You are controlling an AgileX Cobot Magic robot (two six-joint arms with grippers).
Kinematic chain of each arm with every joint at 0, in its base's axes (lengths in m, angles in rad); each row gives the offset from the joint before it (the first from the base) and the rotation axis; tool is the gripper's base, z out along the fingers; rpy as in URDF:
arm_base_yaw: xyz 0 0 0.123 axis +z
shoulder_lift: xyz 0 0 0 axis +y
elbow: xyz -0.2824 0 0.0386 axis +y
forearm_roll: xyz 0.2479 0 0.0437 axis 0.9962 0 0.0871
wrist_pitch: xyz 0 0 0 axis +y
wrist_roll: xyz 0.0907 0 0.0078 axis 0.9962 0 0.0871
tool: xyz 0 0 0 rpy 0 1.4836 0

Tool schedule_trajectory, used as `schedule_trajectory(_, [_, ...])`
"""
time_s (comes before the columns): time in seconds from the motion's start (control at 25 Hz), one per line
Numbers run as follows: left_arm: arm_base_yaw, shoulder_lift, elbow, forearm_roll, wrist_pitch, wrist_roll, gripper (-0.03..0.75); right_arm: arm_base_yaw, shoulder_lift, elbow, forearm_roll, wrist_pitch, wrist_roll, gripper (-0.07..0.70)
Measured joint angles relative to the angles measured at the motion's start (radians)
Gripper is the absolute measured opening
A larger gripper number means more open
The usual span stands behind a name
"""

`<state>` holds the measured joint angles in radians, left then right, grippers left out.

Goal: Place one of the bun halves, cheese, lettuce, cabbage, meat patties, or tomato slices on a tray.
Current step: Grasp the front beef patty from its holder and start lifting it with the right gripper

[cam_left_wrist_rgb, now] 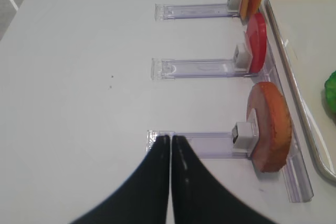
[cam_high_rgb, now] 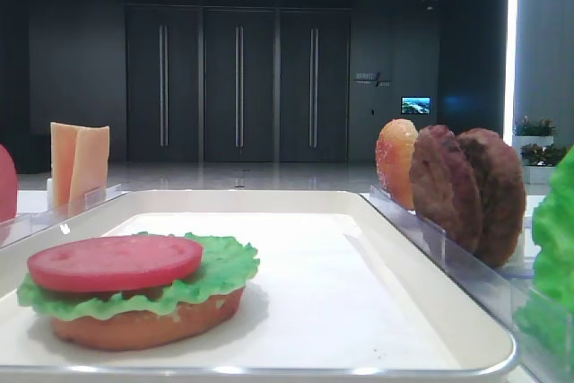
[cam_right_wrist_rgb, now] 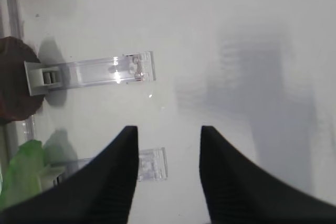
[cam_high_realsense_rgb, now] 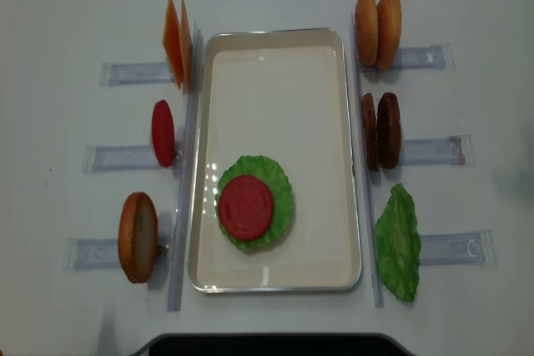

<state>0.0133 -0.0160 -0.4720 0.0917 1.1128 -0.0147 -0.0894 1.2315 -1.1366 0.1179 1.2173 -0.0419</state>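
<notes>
The cream tray (cam_high_realsense_rgb: 275,97) holds a stack: a bun half (cam_high_rgb: 143,325), lettuce (cam_high_realsense_rgb: 279,185) and a tomato slice (cam_high_realsense_rgb: 246,206) on top. Left of the tray, cheese (cam_high_realsense_rgb: 175,54), a tomato slice (cam_high_realsense_rgb: 163,132) and a bun half (cam_high_realsense_rgb: 138,237) stand in clear holders. On its right stand two bun halves (cam_high_realsense_rgb: 377,29), two meat patties (cam_high_realsense_rgb: 380,131) and lettuce (cam_high_realsense_rgb: 398,242). Cabbage is out of view. My left gripper (cam_left_wrist_rgb: 170,137) is shut and empty over the outer end of the bun half's (cam_left_wrist_rgb: 270,127) holder. My right gripper (cam_right_wrist_rgb: 169,128) is open and empty over bare table.
Clear plastic holders (cam_high_realsense_rgb: 133,72) stick out sideways from both long sides of the tray. In the right wrist view two holder ends (cam_right_wrist_rgb: 131,69) lie near the fingers, with a patty (cam_right_wrist_rgb: 13,85) and lettuce (cam_right_wrist_rgb: 21,171) at the left edge. A dark base (cam_high_realsense_rgb: 267,343) sits at the front table edge.
</notes>
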Motion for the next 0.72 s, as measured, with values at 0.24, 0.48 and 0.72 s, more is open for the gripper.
schedule_trajectory(0.24, [0.0,0.0,0.0,0.0,0.0,0.0,-0.007,0.016,0.011,-0.008,0.038,0.002,-0.014,0.331])
schedule_trajectory(0.48, [0.0,0.0,0.0,0.0,0.0,0.0,-0.007,0.235,0.011,-0.008,0.074,0.002,0.122,0.386])
schedule_trajectory(0.72, [0.0,0.0,0.0,0.0,0.0,0.0,-0.007,0.535,0.052,-0.009,-0.026,-0.039,0.398,0.391])
